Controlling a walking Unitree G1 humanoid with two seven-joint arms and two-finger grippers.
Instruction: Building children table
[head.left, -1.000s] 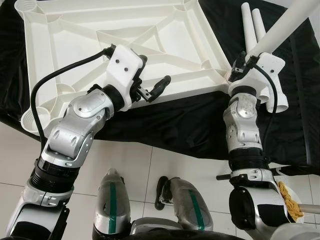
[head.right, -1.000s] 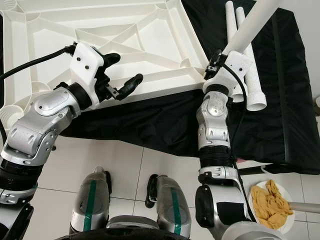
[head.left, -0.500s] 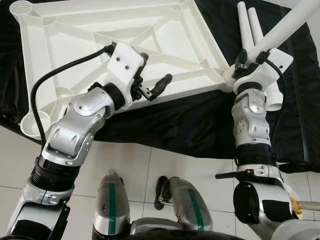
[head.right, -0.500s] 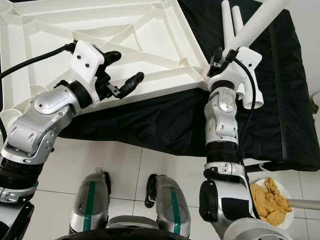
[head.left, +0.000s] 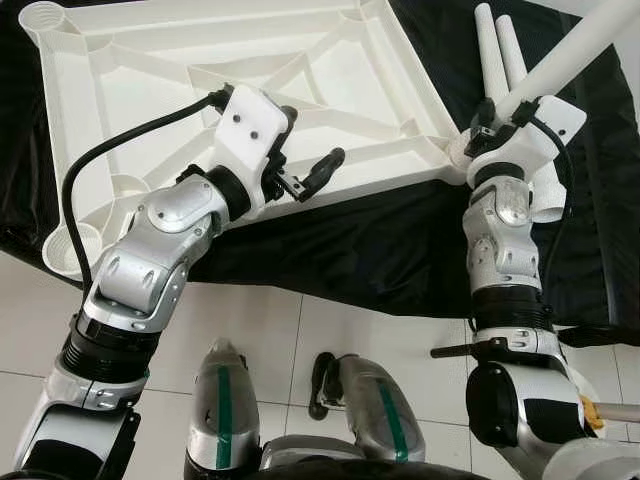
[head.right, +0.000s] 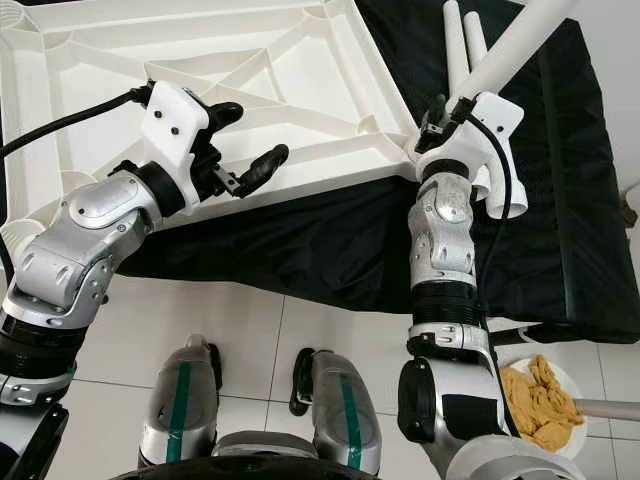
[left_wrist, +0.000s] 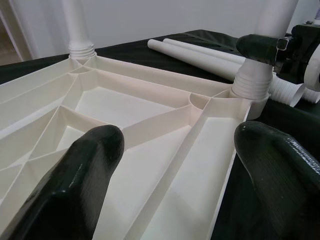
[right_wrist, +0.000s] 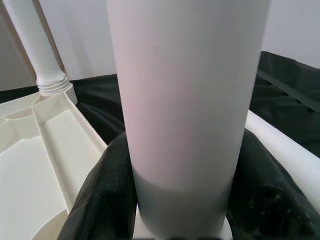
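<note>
Overhead, in the left eye view, the white tabletop (head.left: 250, 90) is lying upside down, ribs up, on a black-draped surface (head.left: 340, 250). The left claw (head.left: 305, 150) is hovering over the tabletop's near edge with its fingers spread wide and gripping nothing. The right claw (head.left: 497, 108) is clasping a white table leg (head.left: 560, 62) that is standing, tilted, in the socket at the tabletop's near right corner. Two spare legs (head.left: 500, 50) are lying side by side on the cloth just beyond that corner.

Seen from the right eye view, the same arrangement is showing, with a plate (head.right: 560, 378) of yellowish pieces resting on the tiled floor (head.right: 250, 330) beside the robot's right side.

Along the left wrist view, the two black fingertips (left_wrist: 75, 185) are standing far apart above the ribbed underside. Another leg (left_wrist: 75, 25) is already standing in the far corner socket, and the held leg's threaded foot is sitting in the nearer socket.

Through the right wrist view, the held leg (right_wrist: 185, 100) is running straight up between the two black fingers (right_wrist: 107, 195), which are pressing on either side of it.

Judged from these views, the step in hand is seating this leg in its corner socket. The next move is likely calling for bringing the leg upright and pressing or twisting it home, while the left claw could be steadying the tabletop.
</note>
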